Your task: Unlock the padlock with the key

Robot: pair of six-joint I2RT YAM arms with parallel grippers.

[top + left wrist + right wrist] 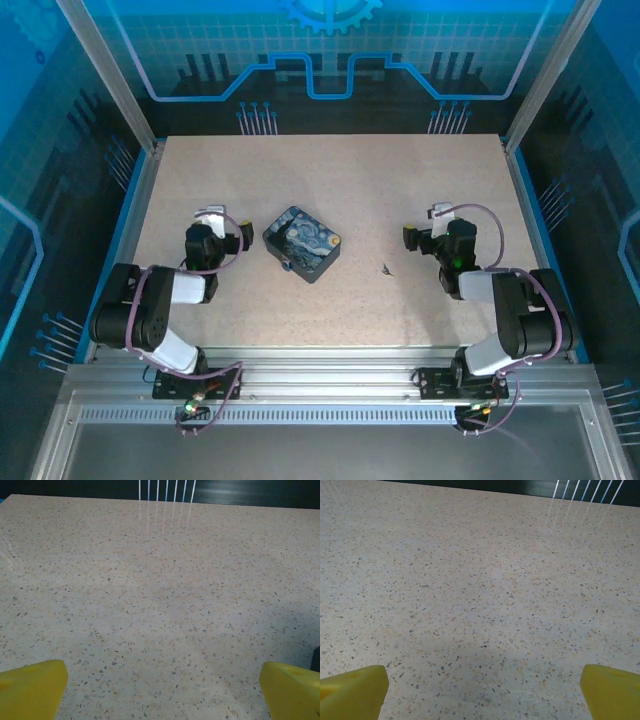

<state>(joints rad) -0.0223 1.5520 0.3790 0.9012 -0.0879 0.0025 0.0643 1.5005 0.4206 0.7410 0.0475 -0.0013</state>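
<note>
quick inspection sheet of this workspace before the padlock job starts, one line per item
surface: speckled beige table, flat, no spills seen
job's things: padlock hangs at the near clasp of the dark-blue box; key lies loose on the table, right of the box and apart from it
clutter: nothing seen
grippers: left gripper and right gripper both have jaws wide open, holding nothing, over bare table
cables: purple cables loop along both arms, away from the box and key
surroundings: blue-lit enclosure walls; metal rail at the near edge
</note>
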